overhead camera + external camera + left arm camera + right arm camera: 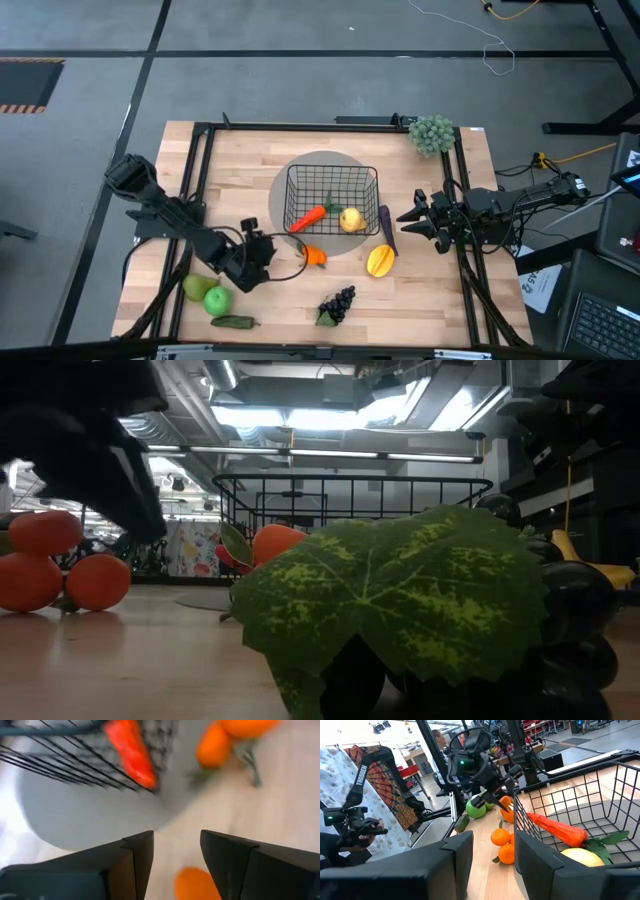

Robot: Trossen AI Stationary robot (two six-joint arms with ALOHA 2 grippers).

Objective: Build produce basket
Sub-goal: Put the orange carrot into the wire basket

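The basket [333, 197] is sitting on a grey round disc [290, 172] toward the far middle of the wooden table [440, 300], and it is holding only two pieces so far: the orange carrot [309, 217] lying against its near-left side and a yellow fruit [351, 219] beside it. So the job is looking barely a quarter done, with most of the produce waiting outside.

The purple eggplant [386, 226] is lying just outside the basket's right wall, and a second yellow fruit [380, 260] is resting near it. The dark grapes [338, 304] are sitting well toward the near edge, their big leaf filling the low view. At the near-left corner the pear [195, 287], green apple [217, 301] and dark cucumber [233, 322] are clustering together, all untouched.

The oranges [314, 255] are lying just off the basket's near-left corner, and the left gripper [266, 256] is hovering right beside them, fingers spread and holding nothing; its wrist view is showing an orange [195, 884] between the open jaws, so that looks like the next pick. The right gripper [412, 215] is waiting by the right edge, jaws parted and empty
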